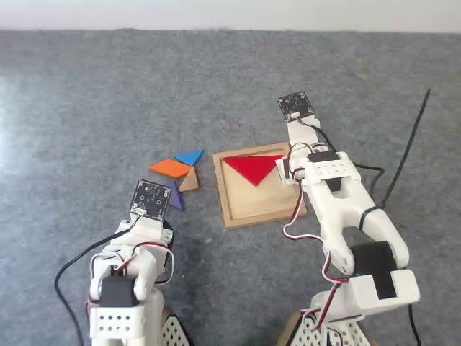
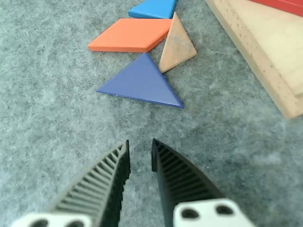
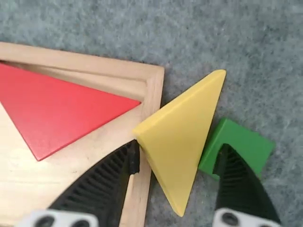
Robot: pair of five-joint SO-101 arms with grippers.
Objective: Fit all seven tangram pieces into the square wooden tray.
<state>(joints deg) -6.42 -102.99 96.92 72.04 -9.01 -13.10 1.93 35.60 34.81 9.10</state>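
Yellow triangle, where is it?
Right wrist view: the yellow triangle piece lies between the right gripper's fingers, one corner over the square wooden tray's rim, green square block beside it.

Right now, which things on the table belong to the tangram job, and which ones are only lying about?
Belong to the job: wooden tray, red triangle, yellow triangle, green square, orange parallelogram, blue triangle, tan triangle, purple triangle.

Only lying about: black cable, grey mat.
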